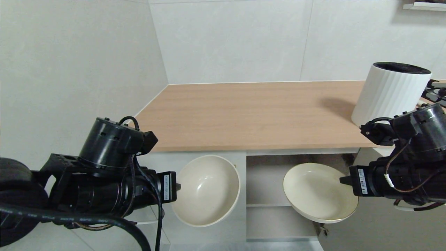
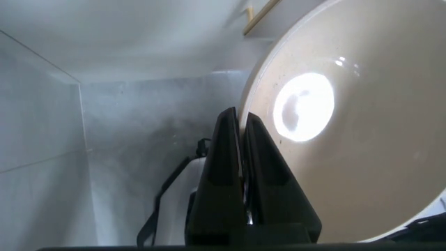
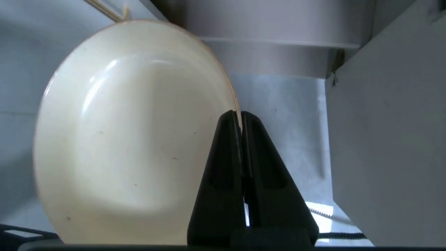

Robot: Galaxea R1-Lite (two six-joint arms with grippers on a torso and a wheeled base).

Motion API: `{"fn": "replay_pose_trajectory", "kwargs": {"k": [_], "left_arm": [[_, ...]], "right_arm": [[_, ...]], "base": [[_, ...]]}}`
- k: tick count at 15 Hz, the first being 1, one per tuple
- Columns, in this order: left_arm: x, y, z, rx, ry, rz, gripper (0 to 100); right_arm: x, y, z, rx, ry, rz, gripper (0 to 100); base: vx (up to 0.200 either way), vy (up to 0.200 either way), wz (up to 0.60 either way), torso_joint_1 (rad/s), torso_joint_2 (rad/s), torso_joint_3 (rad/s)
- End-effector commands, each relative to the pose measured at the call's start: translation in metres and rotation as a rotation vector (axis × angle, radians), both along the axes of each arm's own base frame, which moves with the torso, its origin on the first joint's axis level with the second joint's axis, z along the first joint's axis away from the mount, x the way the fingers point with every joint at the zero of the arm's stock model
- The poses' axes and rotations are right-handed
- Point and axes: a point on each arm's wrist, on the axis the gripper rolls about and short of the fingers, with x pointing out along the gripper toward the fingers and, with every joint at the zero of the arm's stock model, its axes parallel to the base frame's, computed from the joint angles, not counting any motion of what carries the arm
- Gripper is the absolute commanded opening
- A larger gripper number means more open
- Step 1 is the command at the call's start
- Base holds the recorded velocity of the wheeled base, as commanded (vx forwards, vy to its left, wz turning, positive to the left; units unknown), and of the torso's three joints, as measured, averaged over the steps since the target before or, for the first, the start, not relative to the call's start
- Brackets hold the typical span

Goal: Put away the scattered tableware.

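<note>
Just below the near edge of the wooden counter (image 1: 251, 115), a deep cream bowl (image 1: 209, 190) hangs on the left, tilted on its side, its rim pinched between the left gripper's (image 2: 242, 122) closed jaws. To its right, a shallow cream dish (image 1: 317, 191) is clamped at its rim by the right gripper (image 3: 240, 122), before the open cabinet (image 1: 266, 181). A white ribbed container (image 1: 390, 94) stands on the counter's right.
</note>
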Motion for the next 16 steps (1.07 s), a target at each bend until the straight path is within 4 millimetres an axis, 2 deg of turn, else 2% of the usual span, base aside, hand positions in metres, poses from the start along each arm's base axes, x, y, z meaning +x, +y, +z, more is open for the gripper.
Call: {"fn": "replay_pose_trajectory", "kwargs": {"k": [1, 10, 16], "left_arm": [[0.0003, -0.0001, -0.0004, 0.001, 0.001, 0.001, 0], [0.0003, -0.0001, -0.0004, 0.001, 0.001, 0.001, 0], [0.0005, -0.0003, -0.0008, 0.002, 0.003, 0.001, 0]], "right_arm": [[0.0011, 0.0008, -0.0016, -0.003, 0.006, 0.001, 0], [0.0022, 0.0013, -0.003, -0.006, 0.012, 0.001, 0], [0.0041, 0.002, -0.0055, -0.011, 0.021, -0.001, 0]], "base": [[0.0, 0.0, 0.0, -0.198, 0.48, 0.286], [0.0, 0.0, 0.0, -0.173, 0.47, 0.296], [0.0, 0.0, 0.0, -0.094, 0.41, 0.294]]}}
